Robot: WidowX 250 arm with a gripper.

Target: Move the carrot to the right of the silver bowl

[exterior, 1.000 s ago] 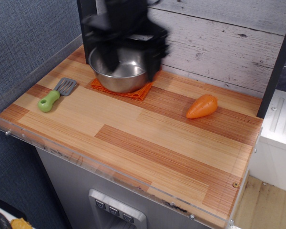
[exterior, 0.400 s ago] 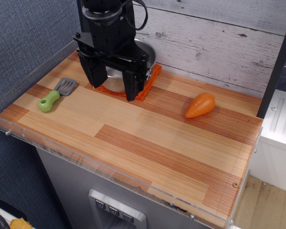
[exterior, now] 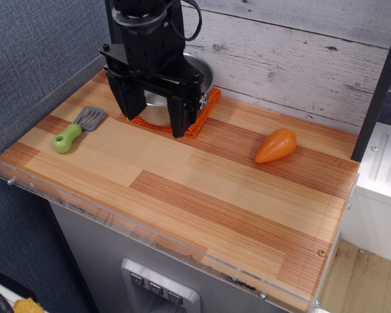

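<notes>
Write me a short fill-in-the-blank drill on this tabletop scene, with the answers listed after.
1. The carrot lies on the wooden top to the ____ of the silver bowl.
2. The bowl sits on an ____ cloth.
3. The spatula has a ____ handle.
4. The gripper has its fingers apart and holds ____.

Answers: right; orange; green; nothing

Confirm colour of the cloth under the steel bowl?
Orange: the square cloth under the round shiny steel bowl, clearest in observation.image.
</notes>
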